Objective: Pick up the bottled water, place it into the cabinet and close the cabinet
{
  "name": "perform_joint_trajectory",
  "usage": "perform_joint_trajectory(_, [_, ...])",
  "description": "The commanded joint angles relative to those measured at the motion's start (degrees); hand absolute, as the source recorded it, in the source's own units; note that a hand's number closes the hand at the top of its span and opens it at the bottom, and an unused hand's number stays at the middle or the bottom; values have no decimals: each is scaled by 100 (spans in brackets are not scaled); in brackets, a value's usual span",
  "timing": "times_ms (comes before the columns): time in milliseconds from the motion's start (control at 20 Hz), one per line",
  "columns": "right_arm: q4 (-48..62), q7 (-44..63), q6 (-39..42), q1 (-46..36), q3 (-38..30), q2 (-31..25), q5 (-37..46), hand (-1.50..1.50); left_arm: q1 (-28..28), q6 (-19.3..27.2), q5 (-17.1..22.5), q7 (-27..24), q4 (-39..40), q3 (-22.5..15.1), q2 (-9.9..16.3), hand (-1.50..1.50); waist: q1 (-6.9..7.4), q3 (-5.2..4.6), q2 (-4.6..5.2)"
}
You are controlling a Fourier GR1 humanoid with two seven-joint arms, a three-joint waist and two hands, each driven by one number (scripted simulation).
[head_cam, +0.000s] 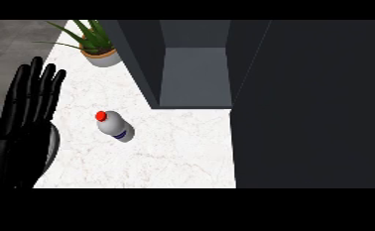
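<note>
White marble counter [168, 145]: bottled water [116, 126] upright, potted plant [99, 51] at back, dark cabinet [194, 76]

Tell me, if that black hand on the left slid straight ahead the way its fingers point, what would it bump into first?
Probably nothing: the left hand points up the counter's left edge. The potted plant sits slightly right of that line, though depth is unclear.

White water bottle [116, 126] w/ red cap, upright on marble counter, open dark cabinet [194, 76] behind it
</note>
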Motion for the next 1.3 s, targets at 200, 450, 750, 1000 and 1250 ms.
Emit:
perform_joint_trajectory(200, [-477,-104,323,527,119,-221,71,-150,-269,-1630,1335,-161,-321,-660,441,-150,-190,-66,141])
perform_joint_trajectory(450, [-192,972,430,1034,592,386,-1315,-150,561,-1605,2578,1210,502,-778,337,-150,-121,-58,201])
perform_joint_trajectory(750, [-1129,1449,535,1872,381,133,-1864,-150,967,-2180,3914,1661,130,21,1048,-150,-37,-61,167])
perform_joint_trajectory(1000, [-744,857,797,2027,586,318,-1598,-150,978,-2591,4215,1746,472,490,1150,-150,-18,-60,176])
perform_joint_trajectory(1250, [-1049,661,1078,2765,724,297,-1601,-150,1711,-3067,4651,1799,65,913,1349,-150,-6,-59,166])
